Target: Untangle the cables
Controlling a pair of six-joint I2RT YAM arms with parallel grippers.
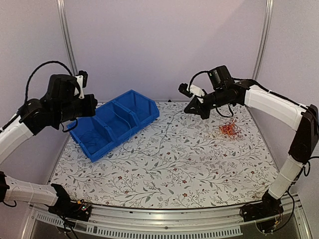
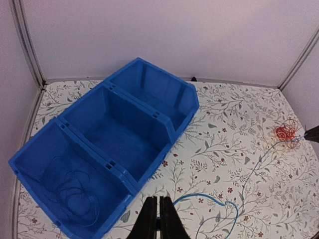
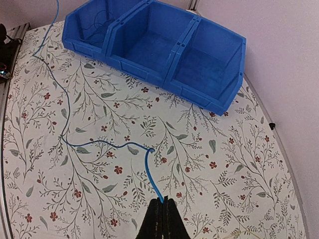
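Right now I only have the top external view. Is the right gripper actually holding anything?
Observer: Yes. Its wrist view shows the right gripper shut on a blue cable that trails across the table.
Operator: And the left gripper?
Observer: The left gripper is shut on a blue cable too, right at its fingertips; that one runs off toward the red tangle.
Operator: Anything in the blue bin?
Observer: In the blue bin, a thin dark cable lies looped in the end compartment nearest the left gripper; the other two look empty.
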